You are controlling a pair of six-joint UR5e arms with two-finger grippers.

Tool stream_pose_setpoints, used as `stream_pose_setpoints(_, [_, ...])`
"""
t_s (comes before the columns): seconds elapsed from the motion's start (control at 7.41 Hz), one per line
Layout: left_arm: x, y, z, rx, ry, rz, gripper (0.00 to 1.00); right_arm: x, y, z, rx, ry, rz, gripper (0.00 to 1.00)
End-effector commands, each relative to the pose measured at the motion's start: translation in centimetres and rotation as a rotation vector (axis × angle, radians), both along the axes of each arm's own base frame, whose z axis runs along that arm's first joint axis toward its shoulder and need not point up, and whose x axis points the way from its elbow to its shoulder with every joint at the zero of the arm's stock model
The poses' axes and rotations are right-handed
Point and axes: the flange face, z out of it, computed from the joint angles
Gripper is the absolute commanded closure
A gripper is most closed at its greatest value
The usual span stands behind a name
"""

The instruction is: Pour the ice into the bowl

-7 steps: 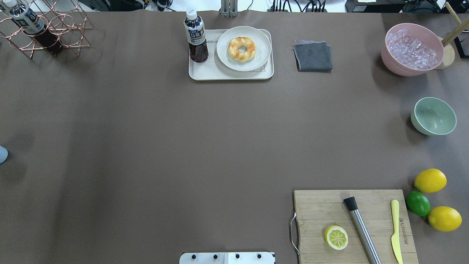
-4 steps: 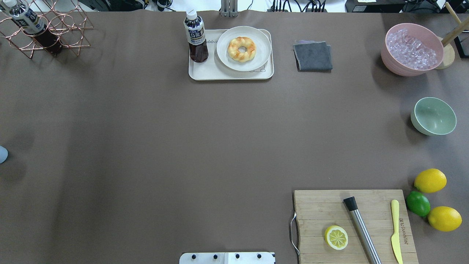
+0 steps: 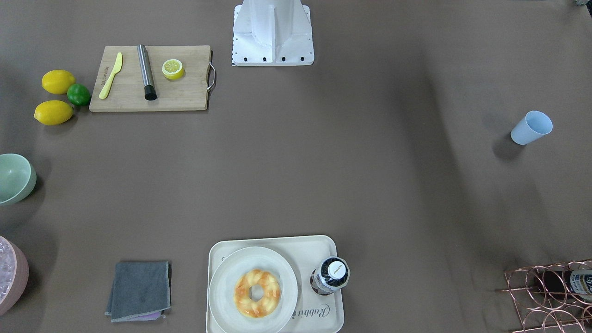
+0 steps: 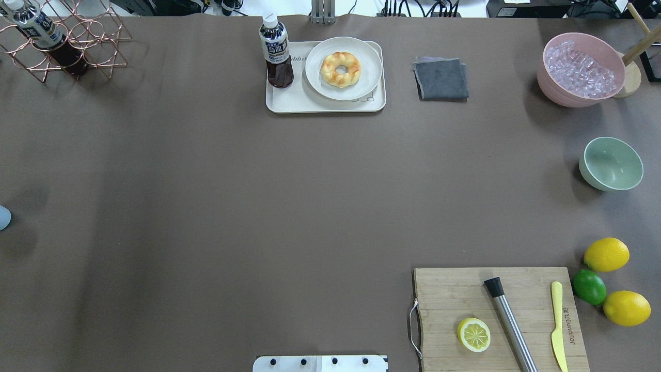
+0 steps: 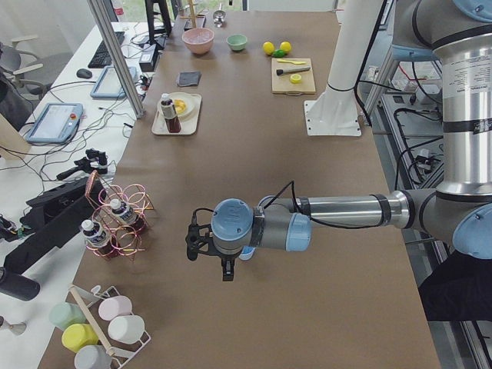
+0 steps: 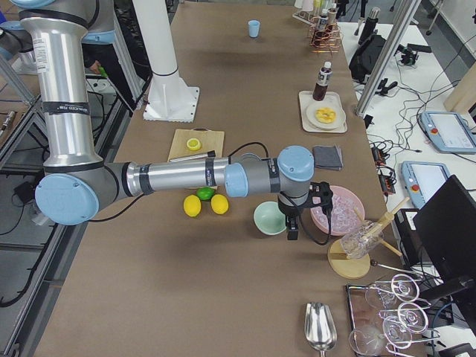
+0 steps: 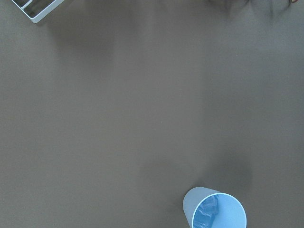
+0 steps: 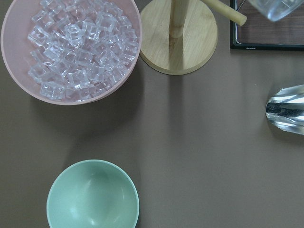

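Note:
The pale mint-green bowl (image 4: 612, 164) stands empty at the table's right edge, and it also fills the lower left of the right wrist view (image 8: 92, 194). A light blue cup (image 3: 532, 127) stands upright far over on the left side. Inside the cup (image 7: 214, 211), the left wrist view shows a few small clear ice cubes (image 7: 205, 217). My left gripper (image 5: 225, 270) hangs over the table close by the cup; it is open. My right gripper (image 6: 291, 230) hovers between the bowl (image 6: 269, 217) and the pink tub; it is open too.
A pink tub (image 4: 581, 70) heaped with ice pieces stands beyond the bowl, beside a wooden stand (image 8: 179, 42) and a metal scoop (image 8: 285, 109). Also here: a cutting board (image 4: 498, 318), lemons and a lime (image 4: 592, 289), a tray (image 4: 325, 103), a grey cloth (image 4: 441, 78), a copper rack (image 4: 77, 41).

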Motion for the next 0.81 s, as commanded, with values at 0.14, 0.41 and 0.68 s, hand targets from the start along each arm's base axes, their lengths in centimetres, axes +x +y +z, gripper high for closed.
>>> stream_pose_setpoints(0.14, [-0.1,0.2,-1.0,-0.068,0.011,-0.066,0.02,-1.0,-0.2,0.2,-0.020,0.001,-0.002,0.01])
stream_pose_setpoints(0.41, [-0.1,0.1,-2.4,-0.098,0.018,-0.111,0.02,-4.4,-1.9,-1.3,-0.042,0.003,-0.011,0.01])
stream_pose_setpoints(0.68, [0.4,-0.1,-3.8,-0.171,0.023,-0.181,0.03,-7.5,-4.2,-2.5,-0.057,0.027,-0.014,0.01])
